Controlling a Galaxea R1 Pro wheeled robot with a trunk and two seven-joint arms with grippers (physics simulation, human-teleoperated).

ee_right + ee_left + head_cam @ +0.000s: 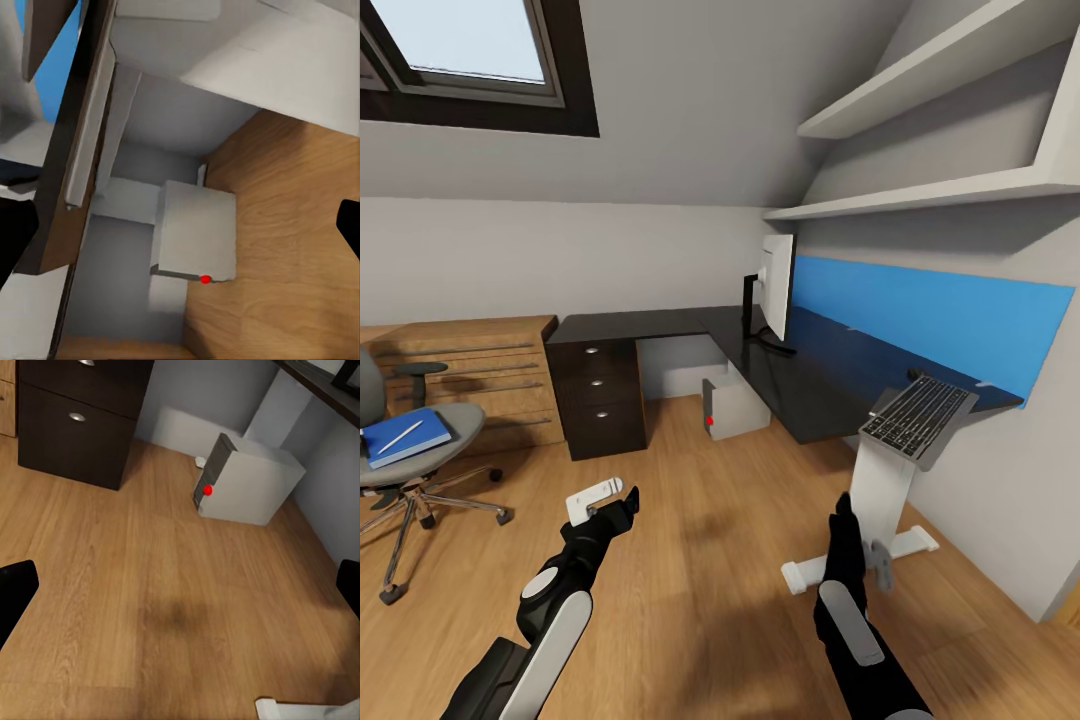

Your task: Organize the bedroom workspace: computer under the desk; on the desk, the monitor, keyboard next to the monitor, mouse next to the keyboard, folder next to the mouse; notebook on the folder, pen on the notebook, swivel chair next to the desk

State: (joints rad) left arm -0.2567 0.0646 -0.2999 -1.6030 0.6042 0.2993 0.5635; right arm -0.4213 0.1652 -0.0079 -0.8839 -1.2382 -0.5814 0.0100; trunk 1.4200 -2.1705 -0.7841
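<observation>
Keyboard (918, 417) tilts off the desk (815, 385) end, monitor (776, 287) on the desk, computer (732, 408) under it, folder (404, 437) on the chair (420, 455) well apart; left gripper (608, 508) and right gripper (846, 512) gape empty.

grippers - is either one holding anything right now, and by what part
Nothing is held. The left gripper and right gripper hang over bare floor, with nothing between the fingers.

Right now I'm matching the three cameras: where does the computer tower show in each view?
Head view: computer on the floor under the desk.
Left wrist view: computer on the wood floor.
Right wrist view: computer below the desk edge.
Shared landmark: its red light.
</observation>
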